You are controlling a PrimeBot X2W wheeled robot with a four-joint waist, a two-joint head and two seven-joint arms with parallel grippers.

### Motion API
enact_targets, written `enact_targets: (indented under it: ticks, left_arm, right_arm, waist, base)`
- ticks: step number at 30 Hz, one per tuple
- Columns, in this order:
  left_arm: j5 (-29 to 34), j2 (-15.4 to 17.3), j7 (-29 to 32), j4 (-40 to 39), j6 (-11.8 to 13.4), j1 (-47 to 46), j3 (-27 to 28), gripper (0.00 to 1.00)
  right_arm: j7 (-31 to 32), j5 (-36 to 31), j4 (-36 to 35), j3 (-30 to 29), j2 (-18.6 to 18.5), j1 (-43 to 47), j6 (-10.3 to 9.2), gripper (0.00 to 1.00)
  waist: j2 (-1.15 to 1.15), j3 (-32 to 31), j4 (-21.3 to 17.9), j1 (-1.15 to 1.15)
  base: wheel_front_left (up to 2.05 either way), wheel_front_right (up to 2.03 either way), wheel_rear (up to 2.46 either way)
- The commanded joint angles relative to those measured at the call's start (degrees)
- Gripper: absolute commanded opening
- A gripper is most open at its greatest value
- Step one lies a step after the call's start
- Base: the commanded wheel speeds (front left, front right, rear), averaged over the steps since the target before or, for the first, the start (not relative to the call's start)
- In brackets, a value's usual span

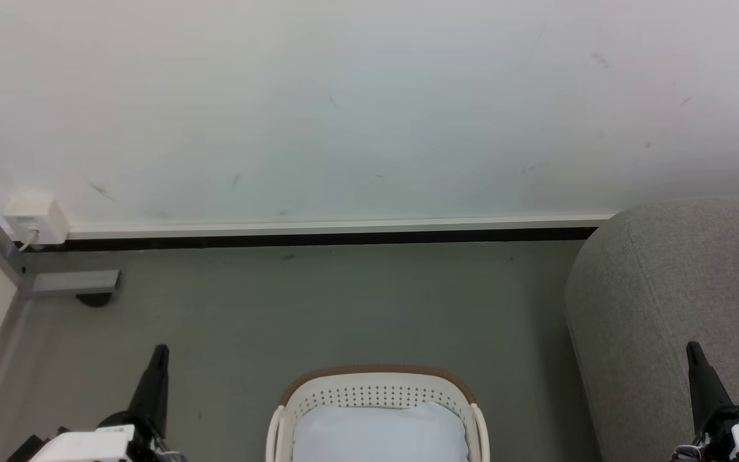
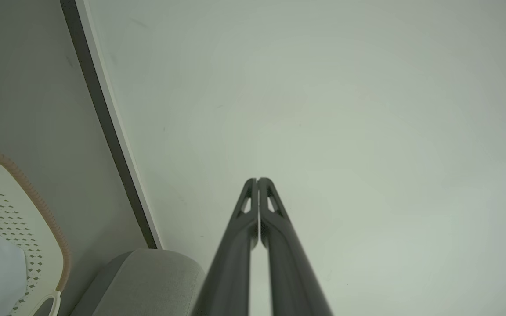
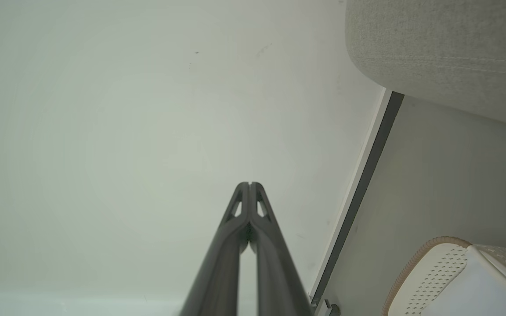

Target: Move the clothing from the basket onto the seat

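Only the far half of the basket (image 1: pixel 376 393) seen from the head, the rest cut by the lower edge; set between the two claws, touching neither, far rim a little short of their tips. Inside it one pale, bluish-white heap of clothing (image 1: pixel 376 433), near side cut off too, number of garments impossible to tell. Behind the right claw (image 1: pixel 692 348) in view, showing on both sides of it and rising past its tip, one grey seat (image 1: pixel 658 289), cut by the right edge. On the basket's other side the left claw (image 1: pixel 160 351), over bare floor (image 1: pixel 318 301). Both arms held low, only the dark fingers and a bit of pale wrist showing, fingers aimed straight ahead at the wall (image 1: pixel 369 109) and well short of it. Each claw clenched, two fingers pressed together at the tips, nothing between them. Counted: two claws, one basket, one heap, one seat.
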Motion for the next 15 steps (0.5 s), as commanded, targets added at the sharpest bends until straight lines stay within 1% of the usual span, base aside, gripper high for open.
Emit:
enact_targets:
  ticks: [1,15]
  left_arm:
    - [-0.78,0.4,0.2,-0.17,-0.36,-0.53,0.14,0.0]
    - [-0.78,0.4,0.2,-0.18,-0.36,-0.52,0.14,0.0]
  right_arm:
    - [0.17,0.11,-0.28,-0.19,-0.4,-0.67,-0.12,0.0]
    - [0.17,0.12,-0.28,-0.18,-0.41,-0.67,-0.12,0.0]
  waist:
    - [0.0,0.0,0.0,0.0]
    - [0.0,0.0,0.0,0.0]
  base:
    - [0.0,0.0,0.0]
    - [0.0,0.0,0.0]
